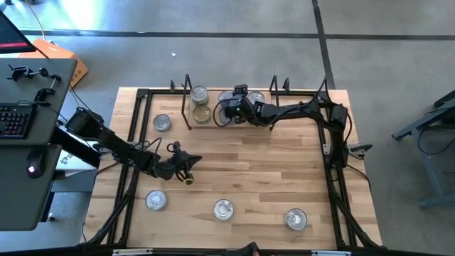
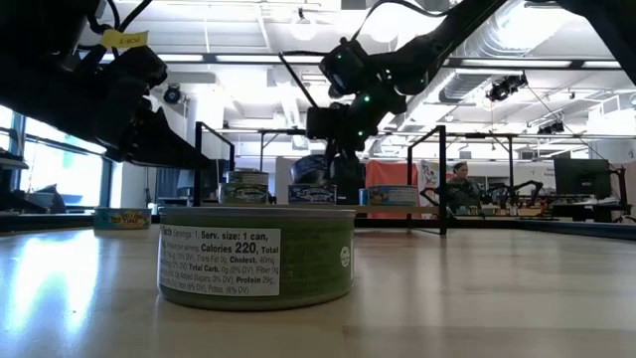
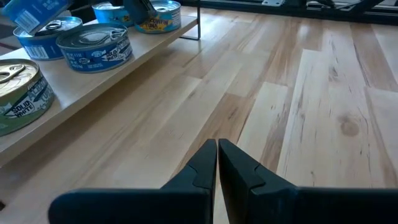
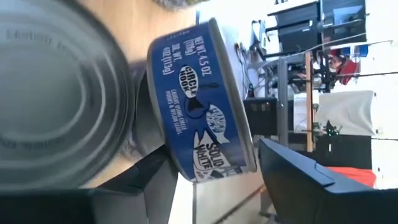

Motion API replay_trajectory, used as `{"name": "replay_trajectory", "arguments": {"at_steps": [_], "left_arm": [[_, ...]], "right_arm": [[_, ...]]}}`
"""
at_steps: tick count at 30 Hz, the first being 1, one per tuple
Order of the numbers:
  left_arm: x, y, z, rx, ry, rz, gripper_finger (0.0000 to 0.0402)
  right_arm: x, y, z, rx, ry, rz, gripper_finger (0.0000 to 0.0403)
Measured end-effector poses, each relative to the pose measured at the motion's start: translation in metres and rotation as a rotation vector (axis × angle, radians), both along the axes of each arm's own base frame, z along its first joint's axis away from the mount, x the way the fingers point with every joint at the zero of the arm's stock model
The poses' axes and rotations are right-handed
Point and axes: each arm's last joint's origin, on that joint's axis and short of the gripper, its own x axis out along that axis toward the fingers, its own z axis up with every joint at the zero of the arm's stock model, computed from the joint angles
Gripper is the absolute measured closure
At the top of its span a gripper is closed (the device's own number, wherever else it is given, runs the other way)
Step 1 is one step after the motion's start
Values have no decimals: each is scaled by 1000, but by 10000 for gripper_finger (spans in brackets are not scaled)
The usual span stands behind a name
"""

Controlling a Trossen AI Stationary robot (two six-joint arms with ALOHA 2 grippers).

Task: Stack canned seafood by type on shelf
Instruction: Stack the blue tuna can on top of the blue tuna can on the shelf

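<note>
We note the shelf, a pale wood board in a black rod frame, along the tabletop's far edge. On it stand a silver-lidded tin, a gold-topped tin and blue-labelled tins. One blue tin sits tilted. Loose silver-lidded tins lie flat on the tabletop: one beside the shelf, three along the near edge.

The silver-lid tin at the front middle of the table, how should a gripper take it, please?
Grip the tin across its short round side wall, coming straight down from above. It lies flat with the lid up and stands apart from the other tins, so both fingers probably have room to drop on opposite sides of the rim.
</note>
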Motion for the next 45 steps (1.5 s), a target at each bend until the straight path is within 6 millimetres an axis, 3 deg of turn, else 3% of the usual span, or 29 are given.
{"name": "replay_trajectory", "arguments": {"at_steps": [16, 22, 27, 34, 39, 45], "left_arm": [[0, 0, 0, 7, 3, -2, 394], [0, 0, 0, 7, 3, -3, 394], [0, 0, 0, 6, 2, -3, 394], [0, 0, 0, 6, 2, -3, 394], [0, 0, 0, 6, 3, -5, 394], [0, -3, 0, -2, 6, -31, 394]], "right_arm": [[-4, 0, -4, 32, 29, -32, 203], [-4, 1, -5, 68, 27, -6, 163], [-2, -3, 6, 92, 48, -26, 122], [1, -7, 25, 200, 17, -56, 115], [2, 15, 52, 403, -108, 13, 125], [-15, 79, 70, 549, -108, 77, 151]]}}
